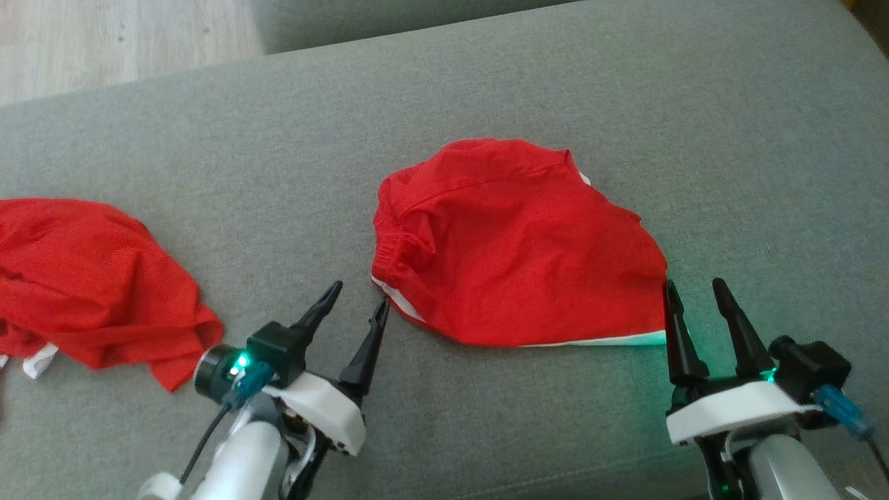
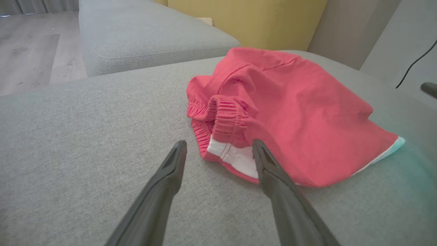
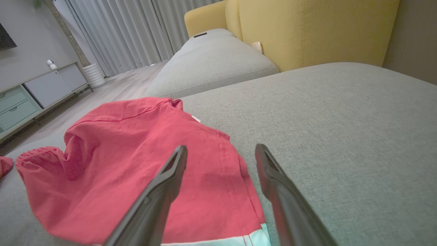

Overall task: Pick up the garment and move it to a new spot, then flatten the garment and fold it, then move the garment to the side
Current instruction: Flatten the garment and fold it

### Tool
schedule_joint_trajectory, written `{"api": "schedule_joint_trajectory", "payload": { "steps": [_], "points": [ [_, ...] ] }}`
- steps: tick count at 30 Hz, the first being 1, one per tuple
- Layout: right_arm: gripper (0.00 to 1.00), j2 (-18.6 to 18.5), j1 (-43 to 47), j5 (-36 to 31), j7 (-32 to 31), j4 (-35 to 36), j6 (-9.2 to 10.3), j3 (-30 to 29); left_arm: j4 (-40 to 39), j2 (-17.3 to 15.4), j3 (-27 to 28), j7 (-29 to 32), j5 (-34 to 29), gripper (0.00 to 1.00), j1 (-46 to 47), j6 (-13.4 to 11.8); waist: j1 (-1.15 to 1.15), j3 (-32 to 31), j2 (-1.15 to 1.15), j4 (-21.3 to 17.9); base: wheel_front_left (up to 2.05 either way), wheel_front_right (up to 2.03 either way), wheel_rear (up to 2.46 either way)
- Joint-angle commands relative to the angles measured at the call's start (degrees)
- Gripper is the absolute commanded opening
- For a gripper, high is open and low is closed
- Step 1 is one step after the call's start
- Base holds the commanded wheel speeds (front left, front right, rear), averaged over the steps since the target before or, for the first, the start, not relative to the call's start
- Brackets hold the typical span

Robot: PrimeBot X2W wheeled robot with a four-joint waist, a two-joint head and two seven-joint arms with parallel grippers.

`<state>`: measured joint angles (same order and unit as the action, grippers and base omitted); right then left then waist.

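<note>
Black tapered fingers of the left gripper (image 1: 361, 292) stand parted and empty, one tip just beside the near-left corner of the red fabric garment (image 1: 514, 243), where the gathered elastic waistband (image 2: 228, 116) bunches over a strip of white lining (image 2: 235, 159). The right gripper (image 1: 693, 282) is also spread with nothing held, its inner finger at the garment's near-right corner by the pale-edged hem (image 1: 597, 340). The garment lies rumpled in the middle of the grey woven sofa cushion (image 1: 486, 83), well apart from a second crumpled red cloth (image 1: 90, 285) at the far left. The step in hand looks like the first pickup. To do it well, each gripper should probably slide forward low until a corner sits between its fingers and pinch through both layers, not the top one alone. The two should then rise together at an even height so the cloth hangs open instead of twisting.
</note>
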<state>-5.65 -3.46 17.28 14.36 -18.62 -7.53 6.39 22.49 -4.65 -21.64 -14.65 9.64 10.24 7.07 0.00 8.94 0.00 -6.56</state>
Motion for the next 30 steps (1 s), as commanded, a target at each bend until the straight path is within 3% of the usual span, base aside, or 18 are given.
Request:
{"api": "schedule_joint_trajectory", "payload": {
  "steps": [1,16,25,26,27,28,30],
  "points": [
    [1.00,0.20,-2.30,-0.41,0.63,2.09,0.04,0.93,-0.44,-1.64,0.95,-0.35,-1.10,1.00,3.88,0.14,0.00,0.34,0.00,-0.03,0.00,0.00,0.00],
    [1.00,0.31,-4.40,-0.06,0.63,2.03,0.04,0.95,11.05,-2.94,-3.56,-0.35,-2.44,1.00,12.82,0.39,0.00,3.04,0.00,-1.53,0.00,0.00,0.00],
    [1.00,0.61,-4.40,0.00,0.63,1.74,0.04,0.72,12.15,-3.12,-4.01,-0.35,-2.05,1.00,14.12,0.40,0.00,3.25,0.00,-1.75,0.00,0.00,0.00],
    [1.00,0.65,-4.34,0.01,0.63,1.52,0.04,0.73,12.13,-3.12,-4.12,-0.35,-1.93,0.49,14.12,0.41,0.00,3.21,0.00,-1.73,0.00,0.00,0.00],
    [1.00,0.66,-4.30,-0.02,0.63,1.25,0.04,0.82,12.05,-3.14,-4.23,-0.35,-1.77,0.07,14.11,0.41,0.00,3.18,0.00,-1.71,0.00,0.00,0.00],
    [1.00,0.62,-4.24,-0.14,0.63,0.86,0.04,0.86,11.92,-3.18,-4.39,-0.35,-1.62,0.00,14.10,0.41,0.00,3.16,0.00,-1.67,0.00,0.00,0.00],
    [1.00,0.49,-4.05,-0.58,0.63,-0.26,0.04,0.77,11.53,-3.29,-4.77,-0.35,-1.27,0.00,14.06,0.41,0.00,3.00,0.00,-1.55,0.00,0.00,0.00]
  ]
}}
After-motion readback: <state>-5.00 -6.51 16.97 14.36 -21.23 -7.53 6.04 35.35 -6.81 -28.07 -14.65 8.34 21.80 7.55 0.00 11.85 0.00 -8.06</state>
